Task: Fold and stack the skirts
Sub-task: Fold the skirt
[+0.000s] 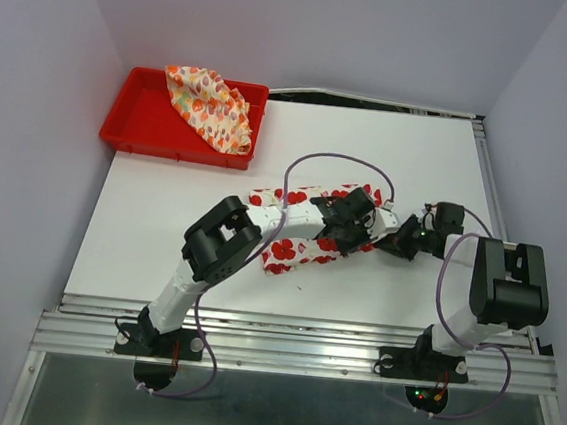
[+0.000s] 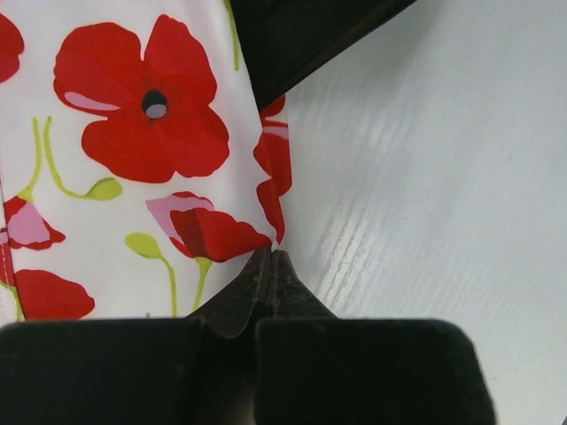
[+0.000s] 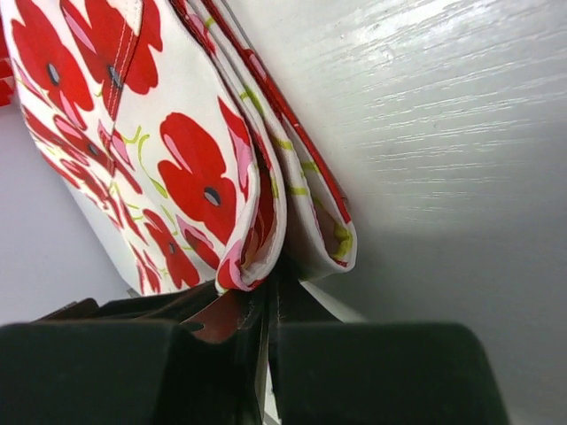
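Note:
The white skirt with big red flowers (image 1: 285, 253) lies partly folded mid-table. My left gripper (image 1: 355, 217) reaches over its right end. In the left wrist view the left gripper (image 2: 270, 256) is shut, with the skirt (image 2: 133, 177) pinched by its corner at the fingertips. My right gripper (image 1: 388, 241) meets the same end from the right. In the right wrist view this gripper (image 3: 270, 276) is shut on the skirt's doubled edges (image 3: 257, 212), which bunch just above the table. The cream skirt with small orange and red marks (image 1: 211, 107) lies crumpled in the tray.
A red plastic tray (image 1: 133, 110) sits at the table's far left corner. The white table (image 1: 410, 154) has purple walls on both sides. The left arm's cable loops above the flowered skirt.

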Action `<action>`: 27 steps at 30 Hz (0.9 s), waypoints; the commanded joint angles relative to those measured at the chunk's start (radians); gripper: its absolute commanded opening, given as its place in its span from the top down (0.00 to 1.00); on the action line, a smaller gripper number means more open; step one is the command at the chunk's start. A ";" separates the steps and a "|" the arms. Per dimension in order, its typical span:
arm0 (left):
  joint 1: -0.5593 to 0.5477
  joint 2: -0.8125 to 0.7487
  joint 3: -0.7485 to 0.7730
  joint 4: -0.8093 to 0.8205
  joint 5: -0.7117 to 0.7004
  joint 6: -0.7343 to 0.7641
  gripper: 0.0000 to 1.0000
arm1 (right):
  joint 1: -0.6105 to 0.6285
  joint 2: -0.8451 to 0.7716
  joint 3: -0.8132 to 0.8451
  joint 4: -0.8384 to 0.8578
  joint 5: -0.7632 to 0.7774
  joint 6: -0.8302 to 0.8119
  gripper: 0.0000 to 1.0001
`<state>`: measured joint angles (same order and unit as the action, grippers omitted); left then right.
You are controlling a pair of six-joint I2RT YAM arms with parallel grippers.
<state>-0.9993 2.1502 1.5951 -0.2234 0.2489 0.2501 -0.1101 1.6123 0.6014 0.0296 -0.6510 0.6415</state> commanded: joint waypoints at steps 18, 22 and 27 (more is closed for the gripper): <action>0.014 -0.075 0.032 0.004 0.053 -0.026 0.80 | -0.013 -0.187 0.316 -0.435 0.062 -0.261 0.81; 0.014 -0.066 0.029 0.002 0.038 -0.025 0.87 | -0.022 -0.140 0.330 -0.425 0.186 -0.290 0.77; 0.014 -0.067 0.035 0.006 0.038 -0.023 0.94 | -0.045 -0.040 0.328 -0.373 0.240 -0.299 0.74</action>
<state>-0.9802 2.1586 1.5951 -0.2256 0.2802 0.2329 -0.1329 1.5158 0.9154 -0.3592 -0.4862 0.3676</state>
